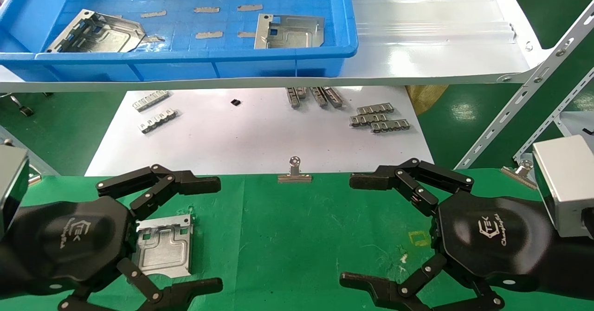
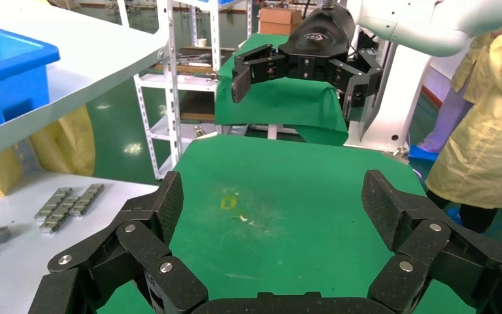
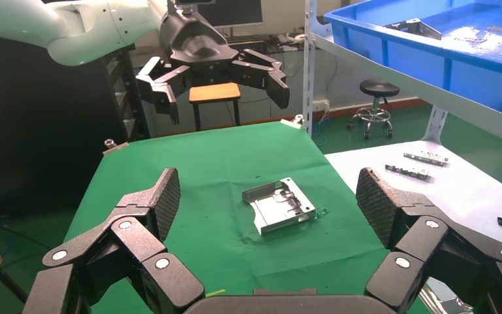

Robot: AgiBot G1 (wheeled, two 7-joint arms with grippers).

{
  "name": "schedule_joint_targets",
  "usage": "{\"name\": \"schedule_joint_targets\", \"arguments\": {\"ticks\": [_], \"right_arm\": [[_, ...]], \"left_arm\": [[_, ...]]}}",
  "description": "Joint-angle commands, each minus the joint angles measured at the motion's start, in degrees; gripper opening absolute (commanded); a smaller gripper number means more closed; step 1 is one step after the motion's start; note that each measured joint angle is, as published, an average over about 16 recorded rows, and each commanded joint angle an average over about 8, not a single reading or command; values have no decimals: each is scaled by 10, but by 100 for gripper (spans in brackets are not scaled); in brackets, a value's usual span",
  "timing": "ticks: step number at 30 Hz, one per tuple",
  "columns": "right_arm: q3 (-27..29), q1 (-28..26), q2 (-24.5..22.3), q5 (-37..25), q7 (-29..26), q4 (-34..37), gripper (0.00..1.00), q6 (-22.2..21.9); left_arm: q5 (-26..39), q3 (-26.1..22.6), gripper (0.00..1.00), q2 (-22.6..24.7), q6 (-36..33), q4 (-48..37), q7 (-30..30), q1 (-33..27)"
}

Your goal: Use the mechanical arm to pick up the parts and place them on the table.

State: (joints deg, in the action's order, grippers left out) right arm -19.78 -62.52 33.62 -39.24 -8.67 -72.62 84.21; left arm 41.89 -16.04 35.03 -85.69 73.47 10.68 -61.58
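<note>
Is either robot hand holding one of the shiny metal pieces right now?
No. The left gripper hangs open above a part lying flat on the table; the right gripper is open and empty too.

Bright, even overhead light; glare whitens the white shelf (image 1: 436,37); soft shadows fall on the green counter (image 1: 297,236); all views sharp.

Head camera looks down; wrist cameras face each other across the table (image 1: 297,236).

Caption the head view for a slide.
Both black link-fingered grippers, left and right, hover open over the green cloth table; one silvery stamped sheet-metal plate lies under the left.
</note>
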Motion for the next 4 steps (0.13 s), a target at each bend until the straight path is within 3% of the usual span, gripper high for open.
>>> {"name": "schedule_joint_targets", "arguments": {"ticks": [1, 4], "right_arm": [[0, 0, 0, 0, 0, 0, 100, 0], [0, 0, 0, 0, 0, 0, 100, 0]], "left_arm": [[0, 0, 100, 0, 0, 0, 0, 0], [0, 0, 100, 0, 0, 0, 0, 0]]}}
